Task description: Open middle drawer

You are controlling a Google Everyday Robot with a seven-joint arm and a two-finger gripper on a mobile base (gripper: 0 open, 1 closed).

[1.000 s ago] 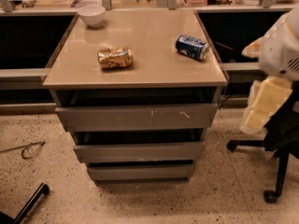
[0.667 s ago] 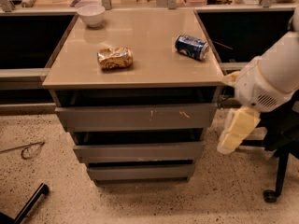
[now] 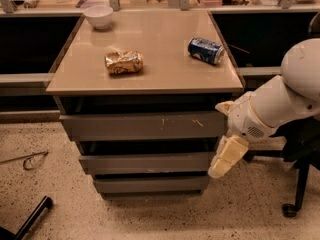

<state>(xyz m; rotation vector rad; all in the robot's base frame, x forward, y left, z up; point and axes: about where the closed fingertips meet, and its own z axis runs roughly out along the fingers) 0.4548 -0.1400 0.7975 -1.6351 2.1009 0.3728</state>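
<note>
1. So, the gripper (image 3: 227,156) hangs at the right end of the middle drawer (image 3: 145,162), angled down and to the left. It covers that corner of the front.
2. The gripper is open, its fingers apart. Contact with the drawer front can't be told.
3. The middle drawer sits second in the stack, under the top drawer (image 3: 140,126) with white scratch marks and above the slim bottom drawer (image 3: 150,184). Only its plain flat front shows. Above the front is a dark gap, and the inside is hidden.
4. The white arm (image 3: 280,99) enters from the right and is cut off by the frame edge.
5. On the cabinet top (image 3: 160,39) a crushed gold packet (image 3: 124,62) and a blue can (image 3: 206,51) lie well apart. A white bowl (image 3: 98,16) stands at the back left corner.
6. A chair base (image 3: 295,184) is partly hidden behind the arm.
7. On the floor at left lies a thin wire loop (image 3: 32,160). A black bar (image 3: 30,219) is cut off at the bottom corner.
</note>
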